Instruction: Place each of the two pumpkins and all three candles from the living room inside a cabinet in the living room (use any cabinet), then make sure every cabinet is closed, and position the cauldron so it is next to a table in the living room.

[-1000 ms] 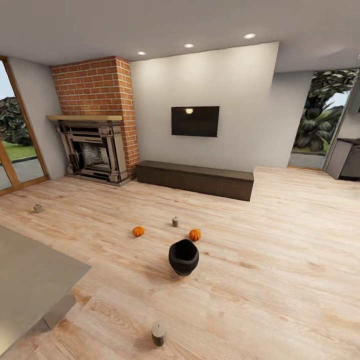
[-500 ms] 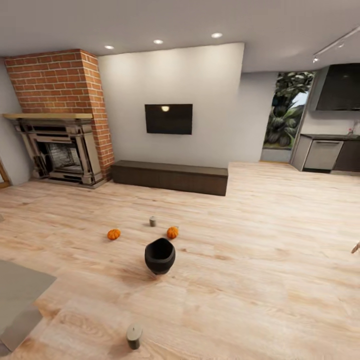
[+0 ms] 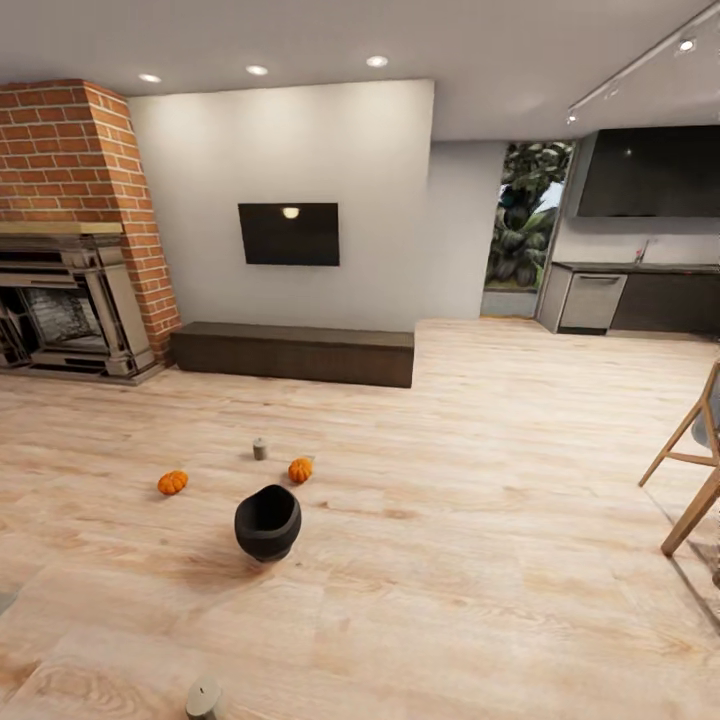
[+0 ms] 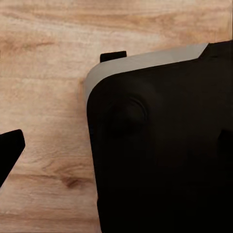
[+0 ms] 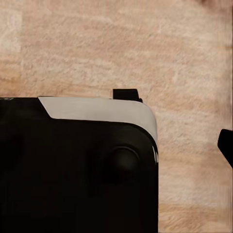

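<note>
- Living-room floor of pale wood planks carries every task item in view; nothing is stowed yet.
- Nearest: one candle stands upright at the lower edge of the head view, left of centre.
- Next out: the cauldron, mouth up, left of centre, well apart from that candle.
- Just beyond the cauldron: right pumpkin close behind it, left pumpkin further to the left, and a second candle just behind the right pumpkin.
- Farthest: the cabinet lies long-axis across the back wall under a wall screen, fronts appearing shut.
- Governing relation, as judged: all items lie ahead and left of the view's centre, so the left arm should be the nearer once the base closes in.
- Pincer state: both wrist views show dark robot bodywork over bare floor; whether either pincer is open or closed cannot be told, and nothing held is seen.
</note>
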You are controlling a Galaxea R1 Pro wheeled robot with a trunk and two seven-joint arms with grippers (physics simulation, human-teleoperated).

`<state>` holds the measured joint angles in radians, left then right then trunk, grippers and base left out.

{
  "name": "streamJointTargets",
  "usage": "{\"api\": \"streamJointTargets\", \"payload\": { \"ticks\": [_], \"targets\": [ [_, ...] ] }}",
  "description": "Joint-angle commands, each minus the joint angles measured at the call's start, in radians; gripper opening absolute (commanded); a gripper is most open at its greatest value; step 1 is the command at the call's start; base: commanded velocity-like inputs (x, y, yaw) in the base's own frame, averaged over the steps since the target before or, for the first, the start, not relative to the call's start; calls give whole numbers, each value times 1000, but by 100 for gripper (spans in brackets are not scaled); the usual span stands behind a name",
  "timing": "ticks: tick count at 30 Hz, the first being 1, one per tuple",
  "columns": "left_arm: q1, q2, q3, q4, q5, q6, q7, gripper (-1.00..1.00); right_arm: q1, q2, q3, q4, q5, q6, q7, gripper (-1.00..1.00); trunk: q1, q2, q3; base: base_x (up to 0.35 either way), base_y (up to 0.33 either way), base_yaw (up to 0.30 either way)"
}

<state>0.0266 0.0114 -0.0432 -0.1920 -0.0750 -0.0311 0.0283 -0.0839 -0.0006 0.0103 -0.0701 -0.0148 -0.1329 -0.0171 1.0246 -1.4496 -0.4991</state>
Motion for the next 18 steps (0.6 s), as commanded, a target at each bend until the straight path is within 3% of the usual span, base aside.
{"api": "streamJointTargets", "payload": {
  "ticks": [1, 4, 6, 9, 11, 12, 14, 18],
  "targets": [
    [0, 1, -4, -12, -8, 1, 3, 100, 0, 0, 2, 1, 0, -10, -2, 100, 0, 0, -1, 243, -255, -20],
    [-4, 0, -3, -91, -2, 9, -2, 100, 0, 4, 4, -1, 4, -42, -5, 100, 0, 0, -1, 246, -253, -8],
    [-20, 0, 0, -161, 5, 42, -5, 100, 0, 21, 3, -36, 0, -44, -11, 100, 0, 0, -1, 249, -249, -3],
    [-68, -1, 6, -236, 22, 137, -7, 100, 0, 56, 2, -160, -5, 28, -41, 100, 0, 0, -1, 252, -242, -1],
    [-113, -1, 7, -260, 65, 180, -6, 100, -3, 82, 2, -247, -6, 128, -90, 100, 0, 0, -1, 254, -239, 0],
    [-152, -1, 8, -268, 109, 196, -6, 100, -18, 97, 2, -293, -6, 187, -128, 100, 0, 0, -1, 254, -239, 0],
    [-202, -1, 7, -268, 159, 207, -6, 100, -65, 107, 2, -321, -5, 229, -166, 100, 0, 0, -1, 254, -238, 0],
    [-261, -1, 7, -263, 194, 208, -8, 100, -171, 113, 3, -330, -1, 246, -189, 100, 0, 0, -1, 255, -238, 0]
  ]
}}
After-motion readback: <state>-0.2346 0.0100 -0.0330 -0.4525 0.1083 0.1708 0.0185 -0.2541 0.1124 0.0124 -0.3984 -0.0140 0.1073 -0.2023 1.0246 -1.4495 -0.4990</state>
